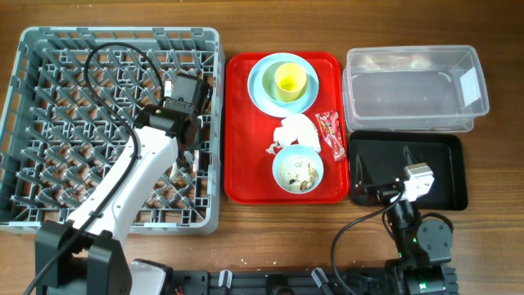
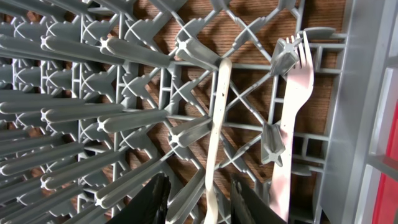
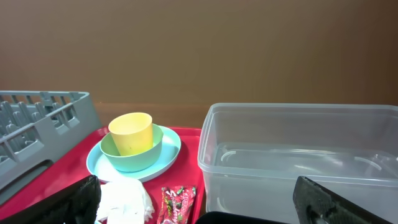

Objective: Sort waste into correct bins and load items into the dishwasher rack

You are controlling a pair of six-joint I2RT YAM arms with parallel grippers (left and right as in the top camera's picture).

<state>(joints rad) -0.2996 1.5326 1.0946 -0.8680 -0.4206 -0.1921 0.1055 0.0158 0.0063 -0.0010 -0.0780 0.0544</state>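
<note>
My left gripper [image 2: 200,202] is open well above the floor of the grey dishwasher rack [image 1: 49,123], close to its right wall [image 2: 360,124]. A white spoon [image 2: 219,118] lies on the rack floor with its handle well below my fingers, not clamped. A white fork [image 2: 292,106] lies beside it. My right gripper [image 1: 381,168] is open and empty over the black tray [image 1: 446,176]; its wrist view [image 3: 205,208] faces the red tray. There the yellow cup [image 1: 290,79] sits in a bowl [image 3: 140,155] on the pale blue plate [image 1: 260,86]. The napkin [image 1: 295,131], red wrapper [image 1: 330,133] and a bowl holding food scraps [image 1: 297,170] lie nearby.
The clear tub [image 1: 413,82] stands at the back right, behind the black tray. The red serving tray [image 1: 246,164] sits between the rack and the bins. My left arm reaches across the rack from the front.
</note>
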